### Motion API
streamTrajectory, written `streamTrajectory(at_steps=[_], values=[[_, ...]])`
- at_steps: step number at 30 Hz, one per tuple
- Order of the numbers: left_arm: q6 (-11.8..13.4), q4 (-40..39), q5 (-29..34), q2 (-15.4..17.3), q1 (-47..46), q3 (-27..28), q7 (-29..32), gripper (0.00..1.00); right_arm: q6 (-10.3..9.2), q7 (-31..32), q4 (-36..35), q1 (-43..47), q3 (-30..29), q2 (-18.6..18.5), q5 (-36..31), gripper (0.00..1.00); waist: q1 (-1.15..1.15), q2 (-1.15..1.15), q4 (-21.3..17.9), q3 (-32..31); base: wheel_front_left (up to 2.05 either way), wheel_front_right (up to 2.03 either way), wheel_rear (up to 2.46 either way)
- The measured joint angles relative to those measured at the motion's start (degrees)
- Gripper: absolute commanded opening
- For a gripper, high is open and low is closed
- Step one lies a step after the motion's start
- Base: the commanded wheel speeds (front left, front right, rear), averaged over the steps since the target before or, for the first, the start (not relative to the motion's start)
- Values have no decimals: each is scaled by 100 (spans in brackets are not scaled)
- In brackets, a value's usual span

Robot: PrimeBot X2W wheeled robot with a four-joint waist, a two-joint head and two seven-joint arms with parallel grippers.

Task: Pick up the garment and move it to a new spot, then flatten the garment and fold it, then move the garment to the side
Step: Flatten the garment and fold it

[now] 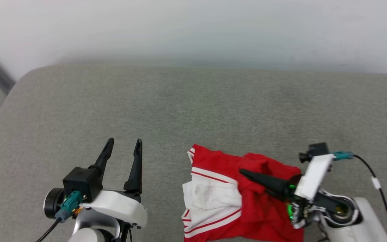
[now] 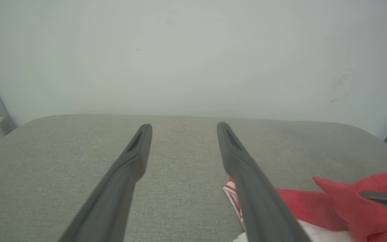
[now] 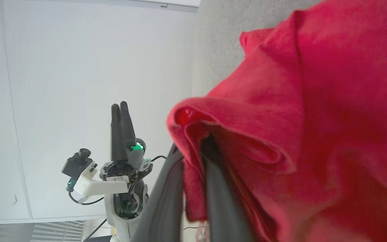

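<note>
Gray fuzzy cloth is covering the big cushion (image 1: 193,111), and a plain white wall (image 1: 193,30) is standing behind the cushion's far edge. The shirt (image 1: 213,198) is lying partly folded at the cushion's near edge, on the right half.

The right gripper (image 1: 243,172) is reaching across the top of the shirt, and it is pinching tight on a fold of red cloth. In the right wrist view the red fold is wrapping around the fingers (image 3: 166,201), so the grip is looking firm. I think it is holding there so it can fold the red cloth over the rest of the shirt. The folding is looking well under way, and most of the shirt is resting on the cushion.

The left gripper (image 1: 125,141) is hovering over the cushion's near edge on the left half, apart from the shirt. It is spread wide and holding nothing. It is likely waiting out of the way while the right gripper makes the fold.

The shirt is showing bright red, with a white sleeve part and thin red stripes along the white. It is folded over itself, so any letters are hiding.
</note>
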Motion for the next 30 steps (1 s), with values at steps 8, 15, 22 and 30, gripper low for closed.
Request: streamTrajectory(at_steps=[8,15,22,30], values=[[-45,68,8,-119,-178,-76,-47,100,-1,-1203,622,-373,1288,5,-70,35,0,0,365,200,0,0,0],[-44,165,-11,-145,-204,-60,-134,100,-1,-1673,811,-630,1827,1,-190,100,0,0,428,323,0,0,0],[27,236,-114,-146,-104,22,-204,100,0,-2904,-219,-1028,3278,-1177,-2309,100,0,0,119,141,0,0,0],[164,272,-222,-57,157,230,-311,100,0,-3925,-122,-732,2743,-2051,-3879,100,0,0,-233,-127,0,0,0]])
